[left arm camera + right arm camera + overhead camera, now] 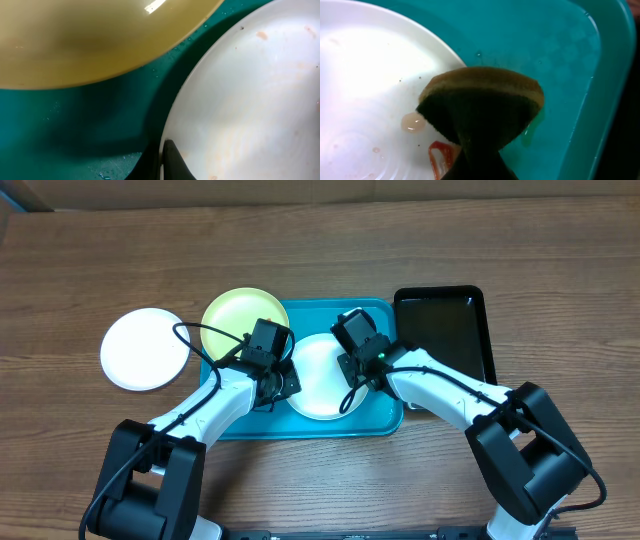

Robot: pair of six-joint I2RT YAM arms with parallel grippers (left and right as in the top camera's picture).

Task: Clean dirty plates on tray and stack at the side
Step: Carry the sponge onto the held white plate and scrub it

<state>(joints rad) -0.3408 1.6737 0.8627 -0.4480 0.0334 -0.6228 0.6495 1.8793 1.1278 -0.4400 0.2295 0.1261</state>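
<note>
Wooden surface point(320, 240) carries everything.

Turquoise tray point(312, 314) lies mid-surface, with a black tray point(440, 330) just beside its right edge.

We count 3 plates:
- The outer white plate point(145, 348) lies on the bare surface left of the turquoise tray, apart from it.
- The yellow-green plate point(235, 320) sits over the tray's far-left corner, partly past the rim.
- The centre white plate point(320, 380) lies flat inside the tray, near the yellow-green plate.

Left end effector point(275, 375) is at the centre white plate's left rim. Its 2 dark fingers show against that rim, closed.

Right end effector point(350, 375) is at the same plate's right edge, closed on a brown sponge point(482, 100) pinched at its middle.

Red smear point(442, 155) and a pale droplet point(412, 121) are on the plate beside the sponge. Faint reddish specks point(261, 35) show near the left rim.
</note>
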